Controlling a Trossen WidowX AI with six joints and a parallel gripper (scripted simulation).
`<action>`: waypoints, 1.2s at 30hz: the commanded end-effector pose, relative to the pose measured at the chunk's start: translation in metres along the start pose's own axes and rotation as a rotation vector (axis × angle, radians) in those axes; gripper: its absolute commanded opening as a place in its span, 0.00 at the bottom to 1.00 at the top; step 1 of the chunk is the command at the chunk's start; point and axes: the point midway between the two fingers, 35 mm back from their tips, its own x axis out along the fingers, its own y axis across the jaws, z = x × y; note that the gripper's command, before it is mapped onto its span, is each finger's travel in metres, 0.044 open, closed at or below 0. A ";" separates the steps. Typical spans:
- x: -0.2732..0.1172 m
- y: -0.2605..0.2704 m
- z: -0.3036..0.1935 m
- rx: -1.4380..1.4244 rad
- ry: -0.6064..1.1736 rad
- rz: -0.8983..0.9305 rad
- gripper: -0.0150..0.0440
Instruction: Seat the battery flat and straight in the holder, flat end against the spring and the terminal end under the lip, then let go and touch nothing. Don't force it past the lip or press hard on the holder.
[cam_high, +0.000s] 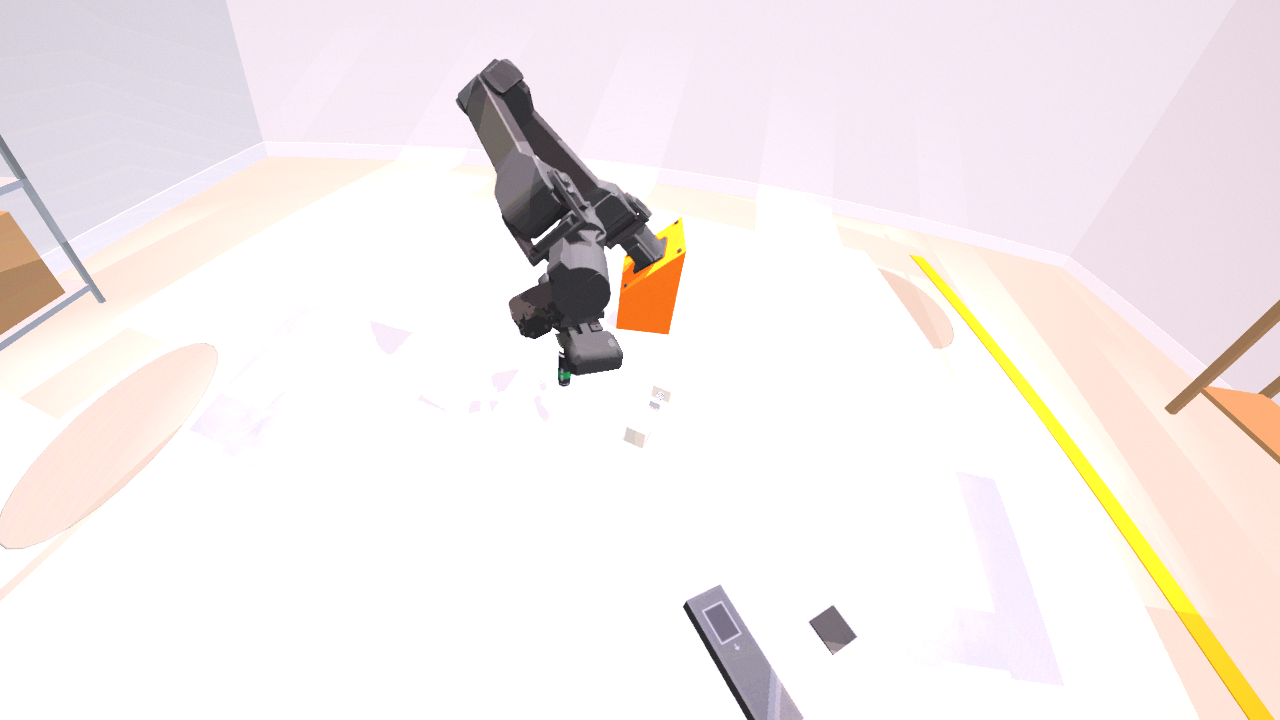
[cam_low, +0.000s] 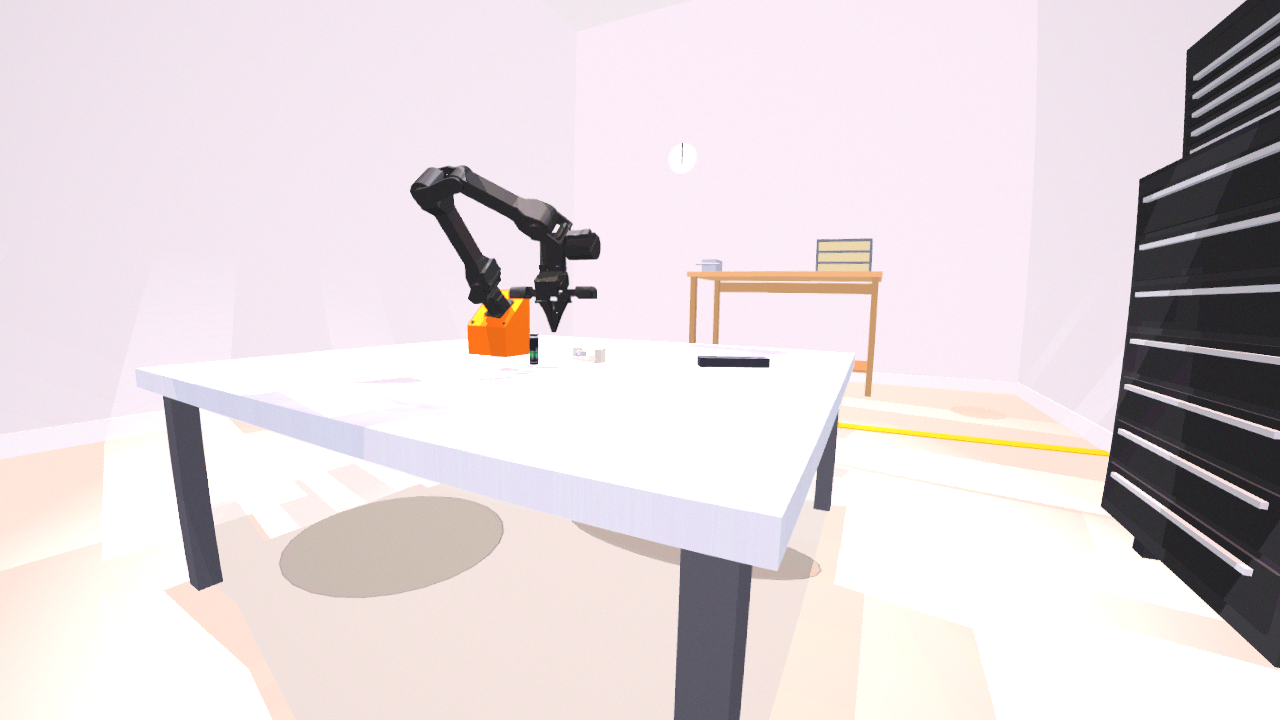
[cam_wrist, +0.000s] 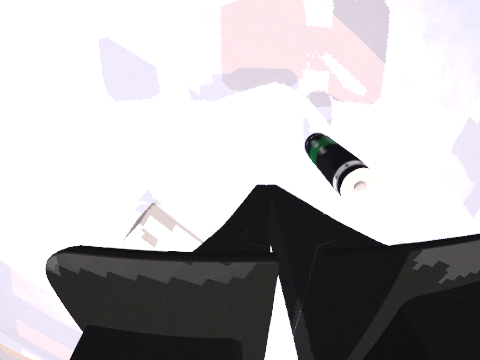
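The battery (cam_high: 563, 376) (cam_low: 534, 349) (cam_wrist: 335, 162), black with a green band near its lower end and a pale ring at the top, stands upright on the table, outside the holder. The small off-white holder (cam_high: 636, 436) (cam_low: 599, 354) (cam_wrist: 167, 220) lies near it, its far block also showing in the top view; no battery is in it. My gripper (cam_low: 554, 329) (cam_wrist: 264, 194) is shut and empty, pointing down above the table. It does not touch the battery. In the wrist view its fingers partly hide the holder; the top view hides its tips.
The arm's orange base (cam_high: 651, 295) (cam_low: 499, 338) stands behind the battery and holder. A long dark box (cam_high: 742, 658) (cam_low: 733, 362) lies farther out on the white table (cam_low: 465, 465), with a small dark square (cam_high: 833, 629) beside it in the top view.
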 end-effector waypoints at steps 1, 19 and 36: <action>0.029 -0.005 0.001 -0.004 -0.010 -0.011 0.25; 0.029 -0.026 0.003 -0.005 -0.009 -0.012 0.25; 0.028 -0.054 0.003 -0.006 -0.010 -0.013 0.25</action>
